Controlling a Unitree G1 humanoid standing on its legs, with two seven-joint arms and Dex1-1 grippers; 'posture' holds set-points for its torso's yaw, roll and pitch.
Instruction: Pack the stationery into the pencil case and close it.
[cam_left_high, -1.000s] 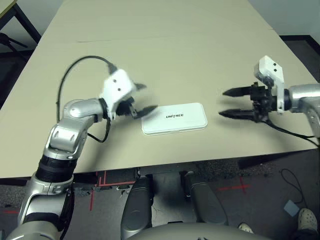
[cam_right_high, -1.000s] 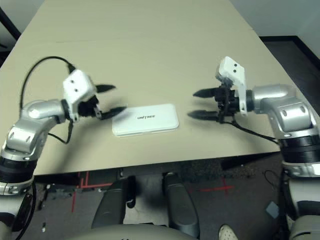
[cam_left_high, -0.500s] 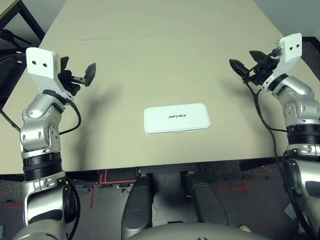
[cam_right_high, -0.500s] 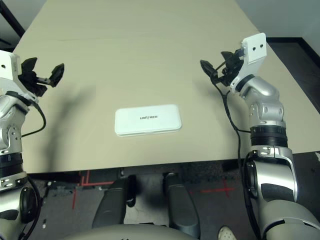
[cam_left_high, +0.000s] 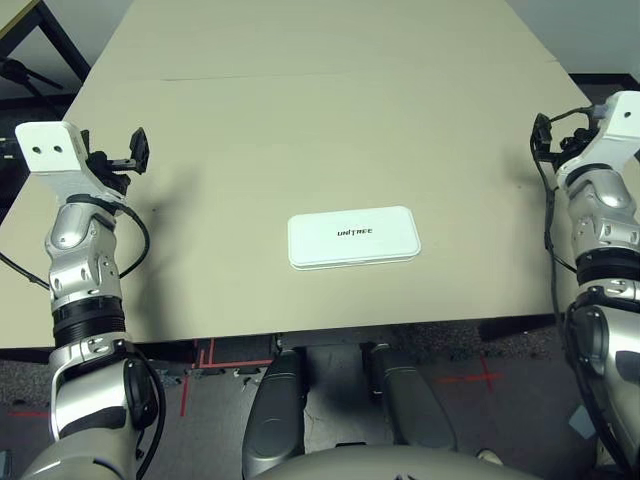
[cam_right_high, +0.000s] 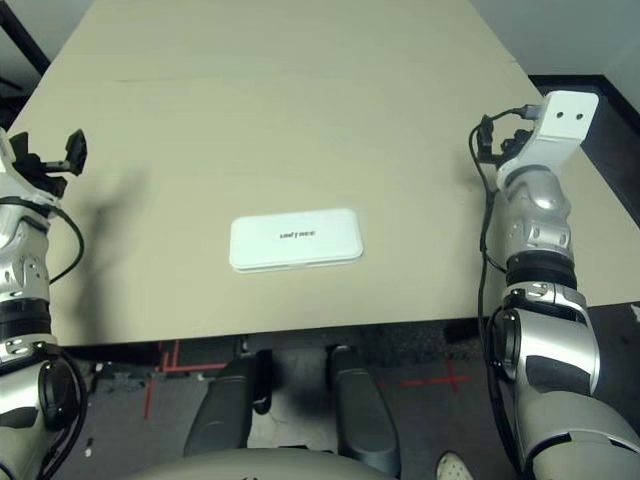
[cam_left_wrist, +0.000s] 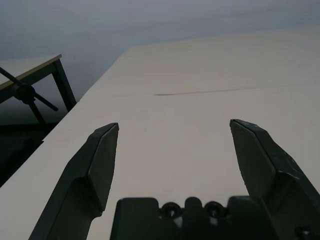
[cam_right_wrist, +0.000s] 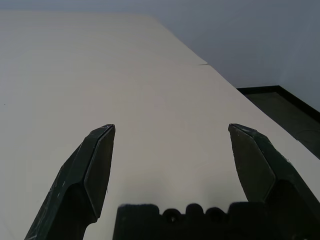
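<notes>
Near the front edge of the beige table (cam_left_high: 330, 120), roughly midway between the two arms, the pencil case (cam_left_high: 353, 238) lies flat with its lid down, shut, the black "UNITREE" lettering facing up and reading upright from the robot's side. Its long side runs parallel to the table's front edge. Nothing rests on it and neither arm touches it. The left gripper (cam_left_wrist: 175, 132) is raised at the table's left side, well apart from the case, forearm standing nearly upright; in the left wrist view its two black fingers (cam_left_wrist: 102, 160) are spread wide with only bare table surface showing between them, so it holds nothing. The right gripper (cam_right_wrist: 172, 132) is raised likewise at the table's right side, also well apart from the case; the right wrist view shows its fingers (cam_right_wrist: 97, 162) wide apart over bare tabletop, nothing held. In the head views the left gripper's dark fingers (cam_left_high: 133, 152) point forward, toward the table's far end, over the left part of the table (its white camera housing sits just outboard of them), and the right arm's white housing (cam_right_high: 560, 118) stands over the table's right edge. A faint seam line crosses the table well behind the case. A dark-legged side table (cam_left_wrist: 30, 67) stands on the floor beyond the table's left edge. No marker, stick or grey block can be made out on the surface.
</notes>
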